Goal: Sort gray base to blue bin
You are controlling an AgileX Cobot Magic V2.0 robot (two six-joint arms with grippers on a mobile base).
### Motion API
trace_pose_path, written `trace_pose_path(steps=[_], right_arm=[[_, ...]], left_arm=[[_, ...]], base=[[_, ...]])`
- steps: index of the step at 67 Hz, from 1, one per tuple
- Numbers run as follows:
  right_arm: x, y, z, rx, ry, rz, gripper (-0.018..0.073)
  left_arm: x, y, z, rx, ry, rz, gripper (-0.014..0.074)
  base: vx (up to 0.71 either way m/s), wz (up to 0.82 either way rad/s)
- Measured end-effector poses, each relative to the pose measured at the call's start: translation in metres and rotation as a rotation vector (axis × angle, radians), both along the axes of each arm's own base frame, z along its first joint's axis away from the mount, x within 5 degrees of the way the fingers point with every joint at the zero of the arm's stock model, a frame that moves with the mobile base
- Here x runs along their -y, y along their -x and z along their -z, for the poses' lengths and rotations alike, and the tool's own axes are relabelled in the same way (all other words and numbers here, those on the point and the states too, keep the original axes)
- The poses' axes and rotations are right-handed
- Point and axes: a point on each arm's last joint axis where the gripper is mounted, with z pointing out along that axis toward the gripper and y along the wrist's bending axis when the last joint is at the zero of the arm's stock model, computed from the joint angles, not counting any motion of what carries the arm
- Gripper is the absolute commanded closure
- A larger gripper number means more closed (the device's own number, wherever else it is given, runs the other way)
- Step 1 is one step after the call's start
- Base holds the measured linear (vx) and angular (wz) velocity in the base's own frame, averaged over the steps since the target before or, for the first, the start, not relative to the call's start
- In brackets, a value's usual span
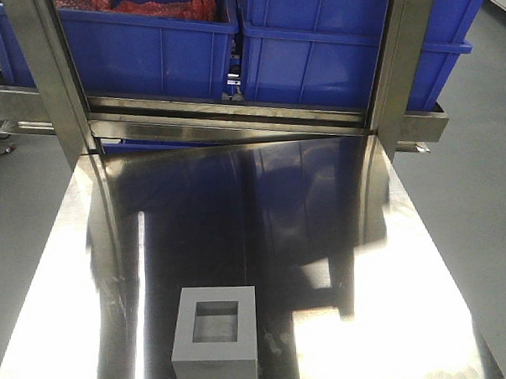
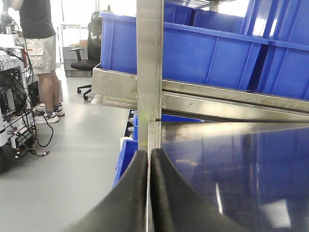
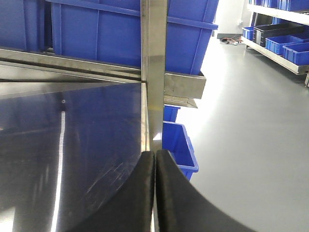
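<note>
1. The gray base [image 1: 213, 338] was seen resting at the near edge of the bench [image 1: 321, 220], a little left of the middle, with its square recess facing up. Nothing was touching it.
2. The step in hand was judged to be the very start: the base had not yet been grasped or lifted.
3. The left claw [image 2: 148, 193] was seen at the bench's left edge with its two dark fingers pressed together. Nothing was held between them and nothing was touched.
4. The right claw [image 3: 154, 193] was seen at the right edge, likewise closed finger to finger and empty. Neither claw appeared in the front view, so both were judged to sit well apart from the base.
5. For the next move, one claw would need to be opened wide, brought in over the base and closed across two opposite walls.
6. Beyond the far edge, behind the steel uprights [image 1: 50, 72], two bins were seen side by side on a rack. The left-hand bin [image 1: 146, 51] held red material. The blue bin [image 1: 348, 51] on the right, its inside hidden, was judged the likelier target, and a lift over its rim would be required.
</note>
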Motion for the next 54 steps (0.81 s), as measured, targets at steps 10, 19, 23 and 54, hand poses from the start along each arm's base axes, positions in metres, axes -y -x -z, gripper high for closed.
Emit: trace_pose_path(steps=[10,19,23,54], right_arm=[[0.0,0.0,0.0,0.0,0.0,0.0,0.0564],[0.0,0.0,0.0,0.0,0.0,0.0,0.0564],[0.0,0.0,0.0,0.0,0.0,0.0,0.0564],[0.0,0.0,0.0,0.0,0.0,0.0,0.0564]], left_arm=[[0.0,0.0,0.0,0.0,0.0,0.0,0.0603],[0.0,0.0,0.0,0.0,0.0,0.0,0.0603],[0.0,0.0,0.0,0.0,0.0,0.0,0.0603],[0.0,0.0,0.0,0.0,0.0,0.0,0.0603]], base=[[0.0,0.0],[0.0,0.0],[0.0,0.0],[0.0,0.0]])
